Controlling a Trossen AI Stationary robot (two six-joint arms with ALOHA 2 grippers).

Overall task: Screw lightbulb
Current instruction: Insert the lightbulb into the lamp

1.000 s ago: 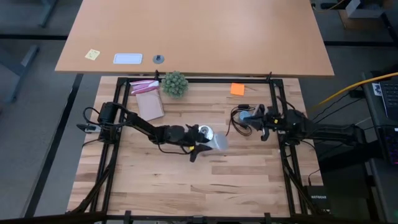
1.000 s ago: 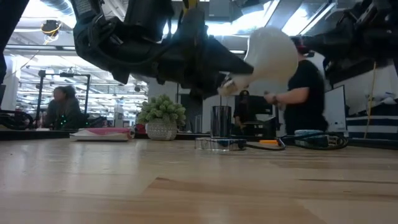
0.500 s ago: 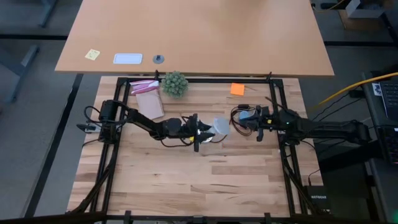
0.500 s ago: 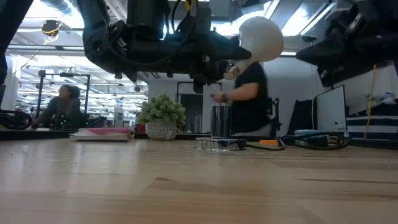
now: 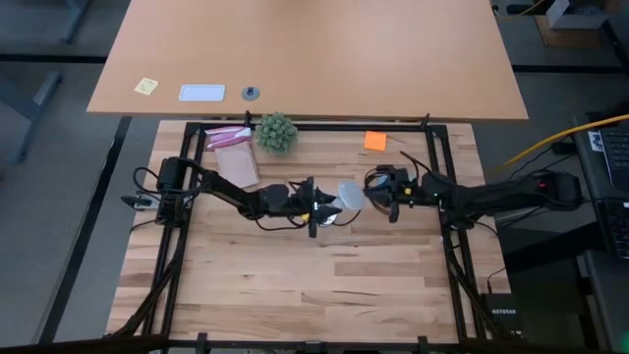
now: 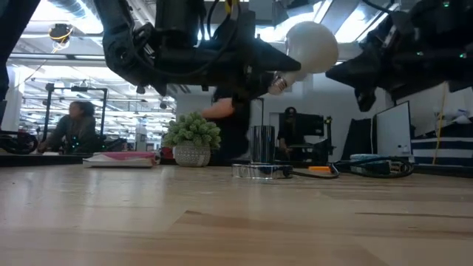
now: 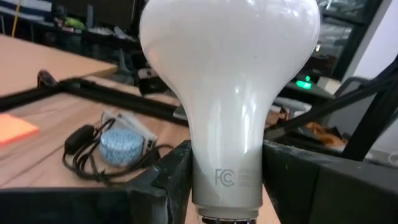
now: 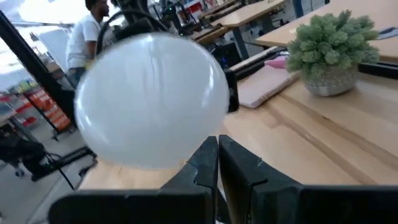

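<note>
Left gripper (image 7: 224, 180) clamps lightbulb (image 7: 230, 81) neck, screw base cut off; right gripper (image 8: 217, 162) closed, empty.

The lightbulb (image 7: 230, 81) is glossy white all over its dome, with small grey lettering low on its neck and a greyish base; the left hand (image 7: 224, 180) clamping it is matte black; the right hand (image 8: 217, 168) is black too, its two fingers pressed together; the counter (image 5: 295, 285) is pale wood in long planks with darker seams, framed by black rails; the little plant (image 5: 276, 131) is muted green in a whitish pot; a sticky note (image 5: 375, 141) is bright orange; a flat packet (image 5: 234, 157) is dusty pink; a small round object (image 7: 121, 144) is speckled light blue, beside a black cord (image 7: 81, 155).
</note>
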